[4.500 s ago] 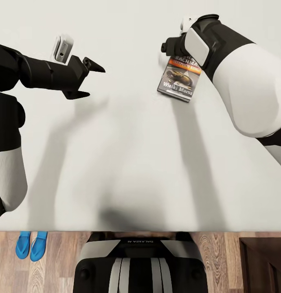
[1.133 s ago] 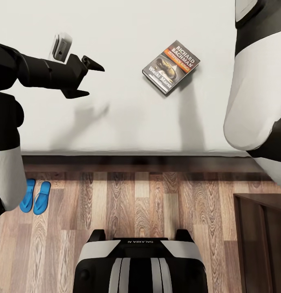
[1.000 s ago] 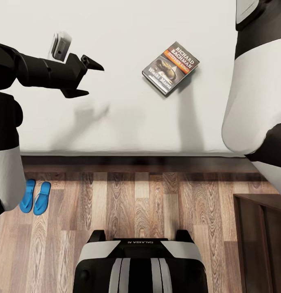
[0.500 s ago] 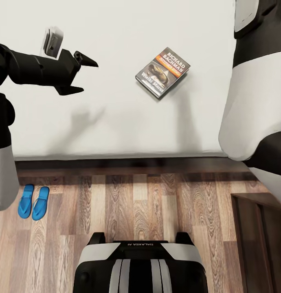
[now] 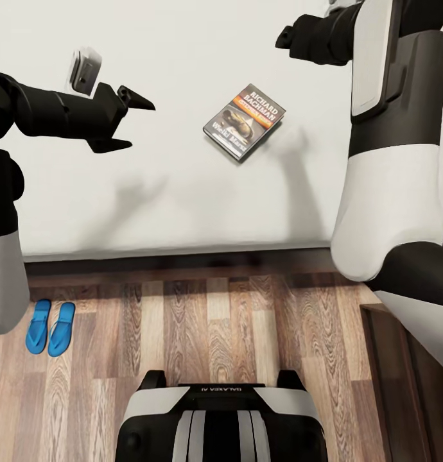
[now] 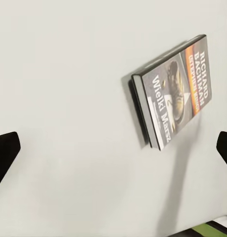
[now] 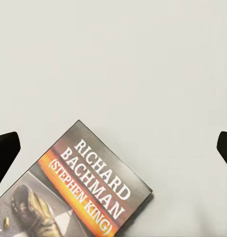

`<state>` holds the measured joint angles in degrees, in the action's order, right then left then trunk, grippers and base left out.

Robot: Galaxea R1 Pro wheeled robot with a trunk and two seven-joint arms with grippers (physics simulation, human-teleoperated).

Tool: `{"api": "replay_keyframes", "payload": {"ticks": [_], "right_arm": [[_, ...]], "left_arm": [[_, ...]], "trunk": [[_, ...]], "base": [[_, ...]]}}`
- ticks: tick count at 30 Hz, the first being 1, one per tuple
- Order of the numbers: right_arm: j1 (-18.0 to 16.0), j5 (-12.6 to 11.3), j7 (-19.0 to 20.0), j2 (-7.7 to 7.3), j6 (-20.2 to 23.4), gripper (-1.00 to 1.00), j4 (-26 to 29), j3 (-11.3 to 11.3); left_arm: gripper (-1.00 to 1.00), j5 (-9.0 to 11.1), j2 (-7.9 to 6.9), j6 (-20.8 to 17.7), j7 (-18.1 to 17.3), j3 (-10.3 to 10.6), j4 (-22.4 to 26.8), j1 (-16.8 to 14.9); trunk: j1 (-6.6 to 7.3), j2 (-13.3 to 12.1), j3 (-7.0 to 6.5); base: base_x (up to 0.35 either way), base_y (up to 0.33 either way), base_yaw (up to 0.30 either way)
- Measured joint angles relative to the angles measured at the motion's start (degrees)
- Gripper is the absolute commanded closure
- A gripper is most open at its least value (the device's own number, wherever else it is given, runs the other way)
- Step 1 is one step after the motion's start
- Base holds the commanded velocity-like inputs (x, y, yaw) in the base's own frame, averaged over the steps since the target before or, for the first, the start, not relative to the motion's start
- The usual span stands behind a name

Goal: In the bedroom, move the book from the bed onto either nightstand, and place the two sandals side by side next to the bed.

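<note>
Both grippers are spread wide and empty, so I'd bring the right gripper (image 5: 287, 37), at upper right, down squarely over the book (image 5: 244, 121) lying mid-frame on the bed (image 5: 183, 192) before closing.

Bright, even light; soft arm shadows on the bed (image 5: 183, 212).

The thick hardcover book (image 5: 244, 121) has a glossy printed cover; the pale mattress of the bed (image 5: 183, 199) looks matt and smooth; brown floor planks (image 5: 215, 333) show wood grain; blue sandals (image 5: 50, 326) look smooth plastic.
</note>
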<state>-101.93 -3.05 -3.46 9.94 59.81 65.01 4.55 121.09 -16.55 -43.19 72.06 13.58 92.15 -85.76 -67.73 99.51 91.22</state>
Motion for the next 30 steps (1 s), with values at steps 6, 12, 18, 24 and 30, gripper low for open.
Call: {"api": "replay_keyframes", "payload": {"ticks": [6,12,18,24,30], "right_arm": [[3.2,-0.7,0.0,0.00,0.0,-1.00,6.1,0.2],[8.4,-0.7,0.0,0.01,0.0,-1.00,16.1,0.2],[9.8,-0.8,0.0,0.01,0.0,-1.00,17.5,0.1],[11.6,-0.8,0.0,0.01,0.0,-1.00,19.1,0.1],[13.2,-0.8,0.0,0.01,0.0,-1.00,21.0,-0.1]], "left_arm": [[-1.00,0.0,-1.48,-0.3,0.0,0.2,0.0,0.3],[-1.00,-0.1,-2.46,-2.3,-1.1,0.4,0.0,1.9],[-1.00,-0.1,-2.53,-3.3,-1.4,0.4,0.0,2.1],[-1.00,-0.1,-2.53,-4.5,-1.7,0.2,0.0,2.2],[-1.00,-0.1,-2.54,-4.7,-1.8,0.2,0.0,2.2]], "trunk": [[0.00,0.0,-0.55],[0.00,0.0,-1.11],[0.00,0.0,-1.67],[0.00,0.0,-2.22],[0.00,0.0,-2.77]], "base": [[0.000,0.000,-0.069],[0.000,0.000,-0.069],[0.000,0.000,-0.069],[0.000,0.000,-0.069],[0.000,0.000,-0.069]]}}
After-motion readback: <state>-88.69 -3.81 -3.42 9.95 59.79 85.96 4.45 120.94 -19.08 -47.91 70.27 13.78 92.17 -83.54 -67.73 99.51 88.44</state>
